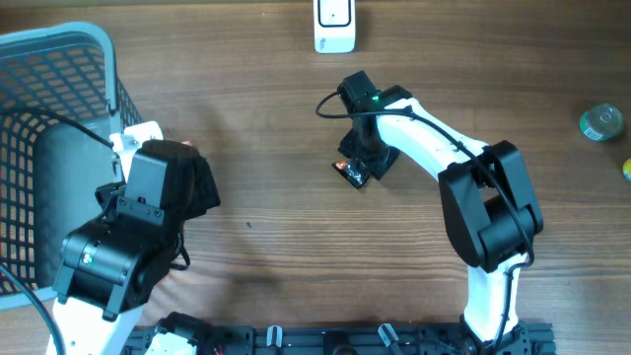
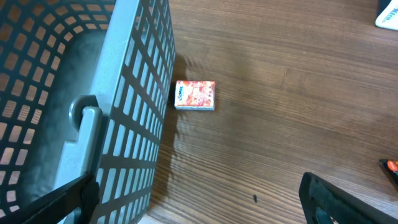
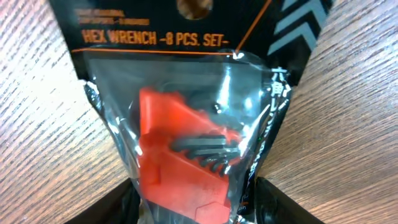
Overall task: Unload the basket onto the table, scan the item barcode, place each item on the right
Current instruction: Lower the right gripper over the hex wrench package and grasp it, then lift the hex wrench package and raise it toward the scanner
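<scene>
The item is a hex wrench set [image 3: 186, 149], a red holder in a clear bag on a black card, lying on the wooden table [image 1: 353, 173]. My right gripper [image 3: 194, 202] reaches straight down on it [image 1: 360, 158], and both black fingers [image 3: 118, 202] stand part open on either side of the bag. A white scanner [image 1: 334, 25] stands at the table's far edge. My left gripper [image 2: 202, 202] hangs wide open above bare wood beside the basket, holding nothing.
A grey mesh basket [image 1: 59, 59] fills the left side, its wall [image 2: 124, 93] close to my left finger. A small red box [image 2: 195, 95] lies against it. A tape roll [image 1: 600, 121] and a yellow object [image 1: 627, 170] sit at the far right.
</scene>
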Motion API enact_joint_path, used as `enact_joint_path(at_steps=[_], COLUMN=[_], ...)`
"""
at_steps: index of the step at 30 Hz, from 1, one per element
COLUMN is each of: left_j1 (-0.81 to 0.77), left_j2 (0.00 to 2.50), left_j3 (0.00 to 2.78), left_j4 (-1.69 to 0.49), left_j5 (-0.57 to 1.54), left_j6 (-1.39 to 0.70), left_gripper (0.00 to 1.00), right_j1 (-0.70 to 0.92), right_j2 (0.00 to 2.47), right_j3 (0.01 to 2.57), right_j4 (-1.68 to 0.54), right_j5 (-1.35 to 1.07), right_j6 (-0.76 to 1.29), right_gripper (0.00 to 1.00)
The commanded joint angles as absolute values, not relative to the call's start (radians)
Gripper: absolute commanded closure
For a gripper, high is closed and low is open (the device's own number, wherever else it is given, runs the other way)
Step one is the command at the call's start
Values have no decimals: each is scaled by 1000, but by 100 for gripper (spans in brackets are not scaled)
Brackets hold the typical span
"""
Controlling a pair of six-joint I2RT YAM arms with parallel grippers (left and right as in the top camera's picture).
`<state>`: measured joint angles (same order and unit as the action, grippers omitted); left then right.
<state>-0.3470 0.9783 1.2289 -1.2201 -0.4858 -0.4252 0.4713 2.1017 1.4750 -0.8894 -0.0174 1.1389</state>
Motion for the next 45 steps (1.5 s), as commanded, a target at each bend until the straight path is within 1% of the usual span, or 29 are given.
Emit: enact_joint_path(at_steps=[1, 2, 5, 10, 12, 13, 15, 17, 19, 26, 30, 36, 38, 40, 45], left_j1=[-351, -351, -351, -351, -351, -351, -351, -351, -351, -351, -351, -351, -351, -351, -351], left_j2=[978, 978, 978, 978, 978, 978, 978, 978, 978, 978, 978, 978, 978, 978, 978], left_j3=[1230, 1231, 1230, 1230, 1231, 1230, 1230, 1230, 1230, 1230, 1230, 1230, 1231, 1230, 1230], left_j4=[-1221, -1221, -1221, -1222, -1224, -1224, -1224, -1224, -1224, -1225, -1225, -1228, -1228, -1228, -1228], left_j5=[-479, -479, -479, -479, -479, -479, -479, -479, -479, -479, -479, -478, -478, -475, -475], left_j6=[-435, -435, -434, -435, -435, -434, -434, -435, -434, -435, -435, -435, -435, -435, -434], left_gripper=[0, 0, 0, 0, 0, 0, 0, 0, 0, 0, 0, 0, 0, 0, 0], right_j1=[471, 471, 471, 471, 471, 471, 471, 471, 471, 471, 471, 471, 471, 471, 471], right_j2=[2108, 2108, 2108, 2108, 2108, 2108, 2108, 2108, 2108, 2108, 2108, 2108, 2108, 2108, 2108], right_j3=[1465, 1465, 1465, 1465, 1465, 1465, 1465, 1465, 1465, 1465, 1465, 1465, 1465, 1465, 1466], right_j4=[-857, -846, -833, -826, -814, -812, -811, -812, -811, -810, -793, -786, -786, -782, -775], right_j5=[23, 22, 22, 26, 27, 27, 26, 26, 27, 39, 45, 52, 49, 21, -76], right_j6=[1046, 1014, 954, 922, 915, 915, 915, 915, 916, 912, 859, 836, 833, 808, 776], right_gripper=[41, 38, 22, 17, 16, 18, 24, 38, 46, 62, 66, 66, 67, 71, 71])
